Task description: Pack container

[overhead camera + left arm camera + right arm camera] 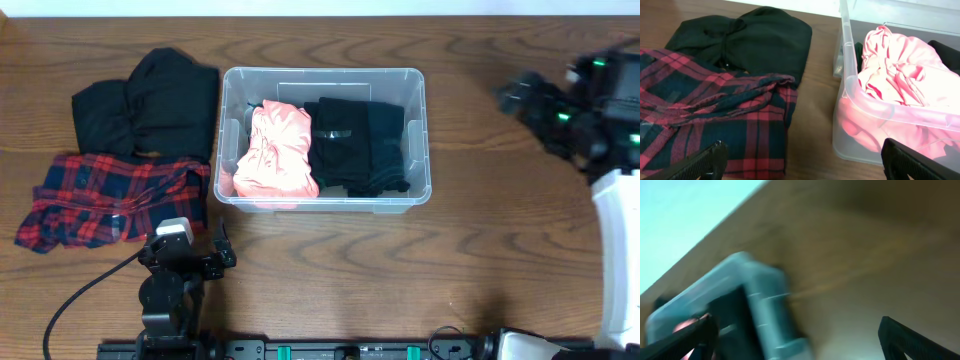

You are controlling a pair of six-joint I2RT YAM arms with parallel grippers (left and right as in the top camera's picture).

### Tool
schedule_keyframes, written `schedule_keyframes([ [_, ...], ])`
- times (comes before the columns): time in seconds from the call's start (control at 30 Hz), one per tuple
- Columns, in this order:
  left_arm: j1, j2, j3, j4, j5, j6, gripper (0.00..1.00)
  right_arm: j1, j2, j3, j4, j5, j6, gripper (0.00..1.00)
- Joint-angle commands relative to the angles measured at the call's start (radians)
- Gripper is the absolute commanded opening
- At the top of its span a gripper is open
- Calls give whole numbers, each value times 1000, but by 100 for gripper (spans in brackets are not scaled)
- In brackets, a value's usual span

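The clear plastic container (415, 135) stands mid-table and holds a pink garment (275, 150) on its left side and a black garment (355, 145) on its right. A red plaid shirt (110, 195) and a black garment (150, 100) lie on the table left of it. My left gripper (190, 262) is open and empty near the front edge, below the plaid shirt (715, 115) and facing the container's near left corner (860, 95). My right gripper (520, 95) is open and empty, raised well right of the container; its view is blurred and shows the container (765, 305).
Bare wooden tabletop (500, 220) lies right of and in front of the container. The right arm's white upper link is at the right edge. A black cable (90, 290) runs from the left arm at the front left.
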Motion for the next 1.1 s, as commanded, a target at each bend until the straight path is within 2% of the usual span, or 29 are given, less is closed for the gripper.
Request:
schedule_keyframes([
  [0.0,-5,-6,-19,-2,0,-6,98,-75,11,-1,-27,39,0,99],
  [0.13,-5,-6,-9,-2,0,-18,98,-109,12,-1,-43,39,0,99],
  [0.23,-5,0,61,-2,-31,-115,98,-116,12,-1,-44,39,0,99],
  [0.4,-5,109,303,-79,-291,-301,98,-114,12,-1,-44,38,0,99],
  [0.57,-5,372,638,-261,-474,-271,98,-114,12,-1,-44,39,0,99],
  [0.77,-5,640,987,-397,-393,-263,98,-114,12,-1,-44,39,0,99],
  [0.9,10,688,1020,-446,-443,-268,98,-114,12,-1,-44,39,0,99],
  [1.07,158,756,1020,-575,-466,-440,98,-114,12,-1,-44,39,0,99],
])
